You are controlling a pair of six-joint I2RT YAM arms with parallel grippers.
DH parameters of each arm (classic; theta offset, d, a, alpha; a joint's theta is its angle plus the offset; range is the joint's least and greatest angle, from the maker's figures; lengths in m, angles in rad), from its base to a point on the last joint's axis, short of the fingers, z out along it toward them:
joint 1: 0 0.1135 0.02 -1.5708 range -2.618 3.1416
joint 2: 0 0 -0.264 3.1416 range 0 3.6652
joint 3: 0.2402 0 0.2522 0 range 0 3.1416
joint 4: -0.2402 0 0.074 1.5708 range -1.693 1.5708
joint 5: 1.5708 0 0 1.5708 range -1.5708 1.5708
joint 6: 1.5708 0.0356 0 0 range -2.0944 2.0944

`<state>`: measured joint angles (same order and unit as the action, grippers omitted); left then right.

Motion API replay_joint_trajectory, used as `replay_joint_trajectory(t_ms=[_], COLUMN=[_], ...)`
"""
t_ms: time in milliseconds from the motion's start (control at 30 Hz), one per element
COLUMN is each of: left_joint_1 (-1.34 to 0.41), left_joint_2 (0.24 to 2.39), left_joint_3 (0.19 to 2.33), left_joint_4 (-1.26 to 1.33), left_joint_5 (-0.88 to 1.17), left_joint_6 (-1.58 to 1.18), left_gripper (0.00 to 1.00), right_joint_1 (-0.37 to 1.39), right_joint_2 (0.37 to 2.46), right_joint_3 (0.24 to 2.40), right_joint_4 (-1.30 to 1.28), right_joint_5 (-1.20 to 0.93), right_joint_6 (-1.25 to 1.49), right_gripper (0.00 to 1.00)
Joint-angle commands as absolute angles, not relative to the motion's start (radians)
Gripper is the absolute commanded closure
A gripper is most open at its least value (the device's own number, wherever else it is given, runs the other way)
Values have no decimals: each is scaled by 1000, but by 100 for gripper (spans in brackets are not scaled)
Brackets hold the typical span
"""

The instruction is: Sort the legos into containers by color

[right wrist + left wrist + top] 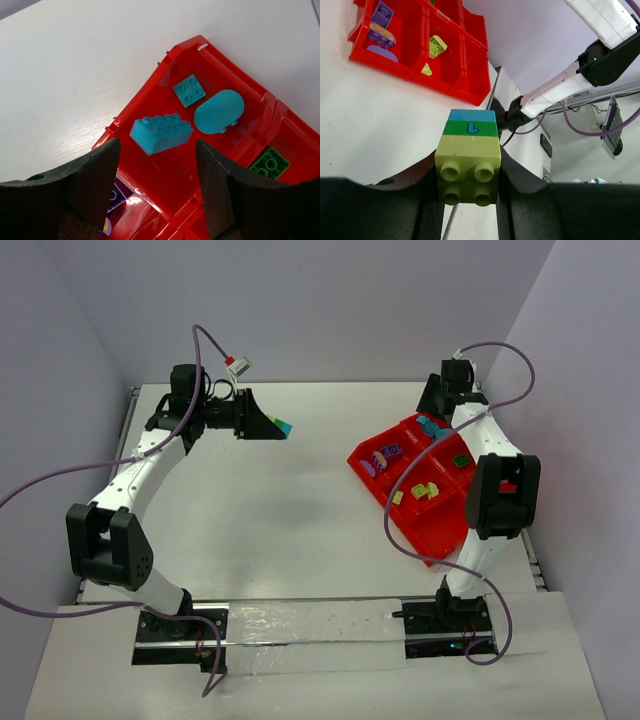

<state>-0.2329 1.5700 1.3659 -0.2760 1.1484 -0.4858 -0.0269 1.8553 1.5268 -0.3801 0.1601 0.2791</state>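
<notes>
Left gripper (272, 426): clenched on a three-brick stack (469, 160), held above the far left of the table and not resting on it.
Stack order: lime brick deepest between the fingers, green brick with a dark mark in the middle, blue brick at the outer end.
Stack axis: it runs straight out along the fingers, away from the wrist, with the lime brick's round studs facing back toward the wrist camera.
Right gripper (159, 150): released. The jaws stand apart with nothing between them, hovering over the far corner of the red tray (436, 536).
Under the right jaws: a teal brick (161, 134) is dropping toward the compartment floor, its long axis running roughly 8 to 2 o'clock in the wrist view. A teal square plate (189, 90) and a teal oval piece (219, 111) lie just beyond it at 1 o'clock.
Other compartments: purple pieces (381, 25) share one, pale yellow pieces (436, 46) another, and a green brick (270, 164) sits next door to the teal.
Key relation: from the top view the tray lies at about 3 to 4 o'clock from the stack, well apart across bare table. The stack's blue end points that way.
Nearer arm: the right is over the tray; only the left has the stack.
Judgement: the stack mixes three colours, so it probably has to be pulled apart before any brick can be sorted. The free right jaws would have to travel toward 9 o'clock and take the exposed blue end.
</notes>
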Motion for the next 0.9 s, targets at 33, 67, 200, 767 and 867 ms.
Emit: replay_joint_trajectory(t_ms=[33,67,200,767,867], left_joint_1=[-236,-235,-235,-238,-238], left_joint_2=[1540,1542,1539,1561,1563], left_joint_3=[1422,1422,1421,1440,1449], left_joint_4=[-276,-277,-275,-255,-270], left_joint_5=[1152,1152,1155,1190,1185], left_joint_6=[-462,-462,-464,-478,-470], left_gripper=[100,100,100,100,100], right_joint_1=[-28,-26,25,277,309], right_joint_2=[1794,1778,1694,1598,1618], right_joint_3=[1563,1561,1537,1532,1574], right_joint_4=[-374,-376,-346,-116,-85], right_joint_5=[157,153,69,-1090,-1165], right_joint_6=[265,263,214,143,188], right_gripper=[30,31,34,39,39])
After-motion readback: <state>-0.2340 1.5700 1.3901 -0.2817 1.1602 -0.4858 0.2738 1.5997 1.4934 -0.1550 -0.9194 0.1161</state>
